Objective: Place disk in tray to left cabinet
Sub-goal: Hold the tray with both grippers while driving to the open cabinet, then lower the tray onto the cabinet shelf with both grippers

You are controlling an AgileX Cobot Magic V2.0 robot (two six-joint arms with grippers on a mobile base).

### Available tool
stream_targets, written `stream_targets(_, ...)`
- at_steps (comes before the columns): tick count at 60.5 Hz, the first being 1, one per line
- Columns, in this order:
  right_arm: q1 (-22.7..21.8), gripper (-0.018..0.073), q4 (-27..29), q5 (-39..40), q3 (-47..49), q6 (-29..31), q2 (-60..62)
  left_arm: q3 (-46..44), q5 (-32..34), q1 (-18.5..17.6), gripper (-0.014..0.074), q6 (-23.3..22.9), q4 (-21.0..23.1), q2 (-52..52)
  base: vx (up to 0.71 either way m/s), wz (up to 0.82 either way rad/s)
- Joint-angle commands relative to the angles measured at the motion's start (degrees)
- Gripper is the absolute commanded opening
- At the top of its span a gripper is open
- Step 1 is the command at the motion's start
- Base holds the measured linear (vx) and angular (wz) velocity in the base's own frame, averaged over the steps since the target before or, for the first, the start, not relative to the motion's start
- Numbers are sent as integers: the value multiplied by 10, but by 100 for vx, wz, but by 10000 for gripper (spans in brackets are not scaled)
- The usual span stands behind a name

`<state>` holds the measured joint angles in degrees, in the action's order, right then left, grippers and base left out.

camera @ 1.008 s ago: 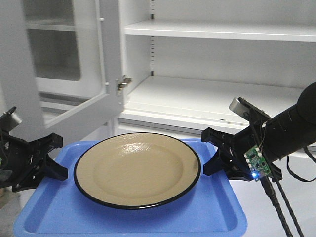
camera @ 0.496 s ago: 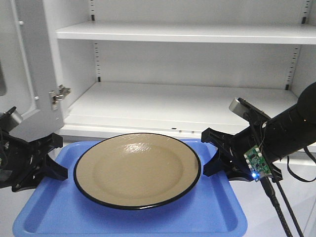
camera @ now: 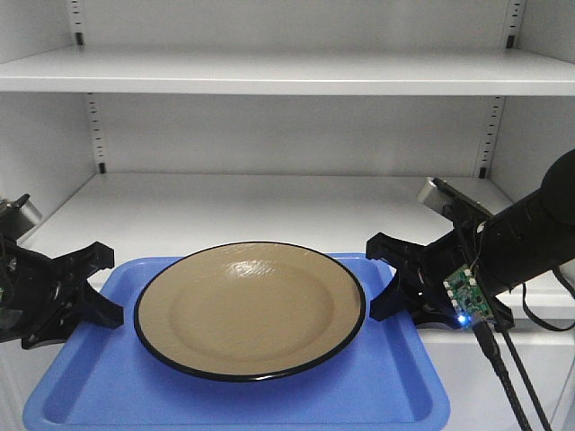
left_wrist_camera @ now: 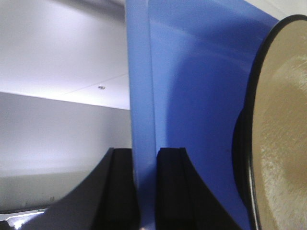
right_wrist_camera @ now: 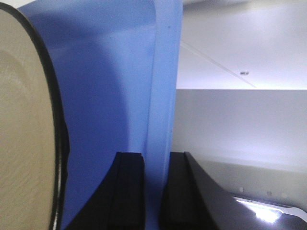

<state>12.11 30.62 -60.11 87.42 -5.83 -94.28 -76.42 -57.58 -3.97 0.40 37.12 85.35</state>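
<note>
Both left gripper (camera: 106,285) and right gripper (camera: 382,278) clamp jaws on the tray (camera: 269,400) at 9 and 3 o'clock; uneven tilt could slide the disk (camera: 252,310) off.

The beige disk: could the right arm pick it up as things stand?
Probably not: the right tool is clamped on the rim of the tray, though the disk lies just beside it.

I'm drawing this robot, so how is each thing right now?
disk, lying flat in the tray.
tray, held up at both ends.
left gripper, jaws shut on the tray's lip.
right gripper, jaws shut on the tray's lip.
cabinet, shelves showing, doors out of view.
blue light on the right arm, lit.
</note>
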Motion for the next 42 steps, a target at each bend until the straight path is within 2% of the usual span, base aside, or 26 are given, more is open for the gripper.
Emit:
stream_targets(1, 17, -6, 131, 10, 23, 6, 27, -20, -4, -22, 0, -4, 129, -24, 30, -17)
stream_targets(42, 17, -6, 131, 10, 23, 6, 27, -20, -4, -22, 0, -4, 129, -24, 25, -11)
